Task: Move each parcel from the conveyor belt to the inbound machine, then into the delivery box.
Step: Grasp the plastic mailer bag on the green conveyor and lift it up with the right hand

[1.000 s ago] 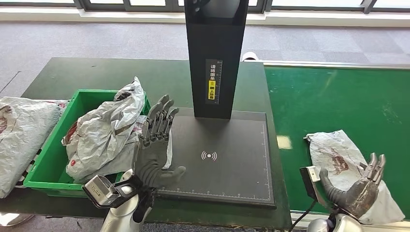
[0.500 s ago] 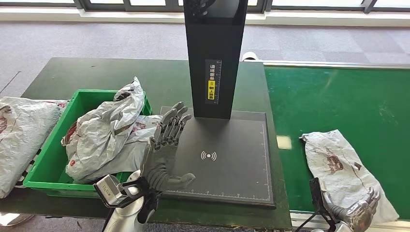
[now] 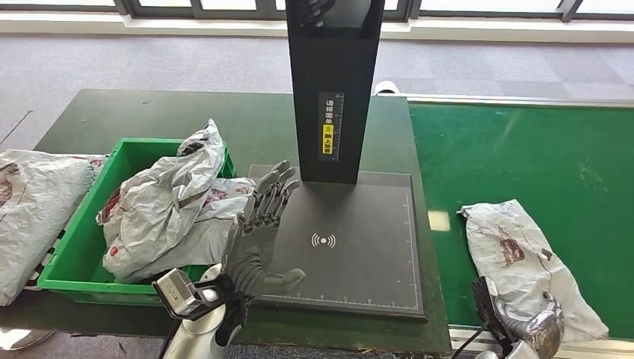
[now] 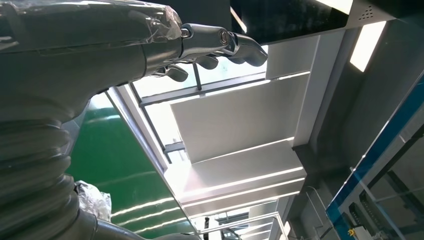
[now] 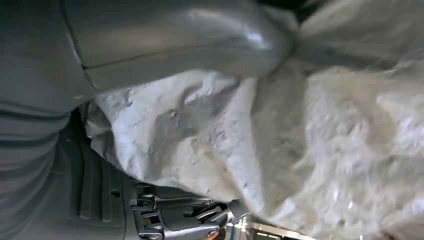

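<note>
From my head view the right hand (image 3: 540, 334) is cut off by the bottom edge; I cannot tell how its fingers lie. The right wrist view shows the white parcel (image 5: 310, 150) pressed close and blurred, its far end out of frame. The scanner tower (image 3: 332, 82) runs off the top edge. A grey bag (image 3: 34, 213) left of the green crate (image 3: 75, 258) is cut by the left edge. Crate contents partly hide one another.

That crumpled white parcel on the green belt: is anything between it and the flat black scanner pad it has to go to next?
Nothing visible lies between the crumpled white plastic parcel and the flat black scanner pad; bare green belt separates them. The left hand hovers open over the pad's left edge.
</note>
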Available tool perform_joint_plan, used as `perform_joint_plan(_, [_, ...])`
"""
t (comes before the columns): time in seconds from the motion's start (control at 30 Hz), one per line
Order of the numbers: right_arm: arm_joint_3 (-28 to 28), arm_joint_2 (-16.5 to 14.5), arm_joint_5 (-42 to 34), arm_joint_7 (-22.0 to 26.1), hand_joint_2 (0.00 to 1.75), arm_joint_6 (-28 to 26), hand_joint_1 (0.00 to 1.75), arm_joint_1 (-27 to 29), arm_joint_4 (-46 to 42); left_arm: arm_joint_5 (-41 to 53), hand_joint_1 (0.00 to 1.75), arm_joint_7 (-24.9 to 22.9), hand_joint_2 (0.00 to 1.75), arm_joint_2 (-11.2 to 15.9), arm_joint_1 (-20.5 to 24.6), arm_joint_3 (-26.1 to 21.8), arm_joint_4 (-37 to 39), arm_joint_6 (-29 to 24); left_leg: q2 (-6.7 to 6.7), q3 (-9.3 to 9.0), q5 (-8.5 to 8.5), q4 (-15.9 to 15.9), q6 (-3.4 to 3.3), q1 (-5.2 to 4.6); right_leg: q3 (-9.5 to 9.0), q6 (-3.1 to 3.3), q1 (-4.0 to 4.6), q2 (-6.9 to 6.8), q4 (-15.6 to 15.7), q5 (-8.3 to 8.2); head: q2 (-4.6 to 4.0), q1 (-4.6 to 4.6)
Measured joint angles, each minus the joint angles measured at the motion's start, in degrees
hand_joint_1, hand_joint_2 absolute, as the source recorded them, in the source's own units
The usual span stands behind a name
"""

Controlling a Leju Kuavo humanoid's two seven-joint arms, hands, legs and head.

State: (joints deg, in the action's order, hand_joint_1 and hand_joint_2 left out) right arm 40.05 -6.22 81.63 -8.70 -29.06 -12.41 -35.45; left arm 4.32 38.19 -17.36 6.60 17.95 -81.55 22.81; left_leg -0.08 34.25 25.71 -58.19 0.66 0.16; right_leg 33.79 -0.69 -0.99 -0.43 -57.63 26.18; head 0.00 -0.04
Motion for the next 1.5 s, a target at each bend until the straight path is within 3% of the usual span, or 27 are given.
perform_joint_plan(0.57, [-1.56,1.99,-2.32,2.10,1.75,-3.53,1.75,-1.78,3.20,-0.16,0.00,0.03,1.75,0.16,0.09,0.19,0.98,-2.25,0.01,-0.03,-0.01,-0.01,0.00,0.01,-0.01,-0.03,0.03,0.04,0.00,-0.03,0.00,0.00])
perform_joint_plan(0.63, [-1.66,1.89,-4.10,5.18,1.75,-6.31,1.75,-1.54,2.72,-0.10,0.00,0.04,1.75,0.16,0.06,0.19,0.98,-2.36,0.00,-0.02,-0.01,0.00,0.00,0.01,-0.01,-0.03,0.02,0.03,0.00,-0.03,0.00,0.00])
perform_joint_plan(0.8, [-1.73,-1.36,-8.11,20.87,1.75,-10.90,1.75,1.31,-7.67,1.04,0.00,0.04,1.75,0.16,-0.20,0.19,0.64,-2.27,-0.03,0.02,-0.01,0.01,0.01,0.01,0.03,-0.02,0.02,0.01,-0.01,-0.02,0.00,0.00])
perform_joint_plan(0.97, [-1.39,-7.19,-18.19,39.05,1.75,-11.25,1.75,5.58,-26.42,1.61,0.00,0.04,1.75,0.15,-0.15,0.19,0.76,-2.14,-0.19,0.07,-0.01,0.01,0.02,0.00,0.05,0.00,0.01,-0.12,-0.01,0.01,0.00,0.00])
perform_joint_plan(1.13, [-1.58,-10.71,-20.28,40.03,1.75,-11.25,1.75,8.17,-38.93,1.61,0.00,0.04,1.75,0.14,-0.13,0.21,0.95,-2.14,-0.16,0.07,0.00,0.00,0.01,0.00,0.05,-0.03,-0.01,-0.08,-0.01,0.08,0.00,0.00])
perform_joint_plan(1.4, [-1.58,-11.84,-20.50,40.19,1.75,-11.22,1.75,9.07,-43.01,1.61,0.00,0.04,1.75,0.13,-0.11,0.22,1.04,-2.09,-0.15,0.06,0.01,-0.01,0.00,-0.01,0.06,-0.04,-0.02,-0.04,-0.01,0.07,0.00,0.00])
perform_joint_plan(1.5, [-1.56,-12.65,-26.59,45.02,1.75,-11.20,1.75,10.63,-50.66,0.90,0.00,0.04,1.75,0.09,0.08,0.49,1.57,-1.01,-0.17,0.04,0.00,-0.04,0.00,-0.04,0.06,-0.05,-0.05,-0.08,-0.01,0.06,0.00,0.00])
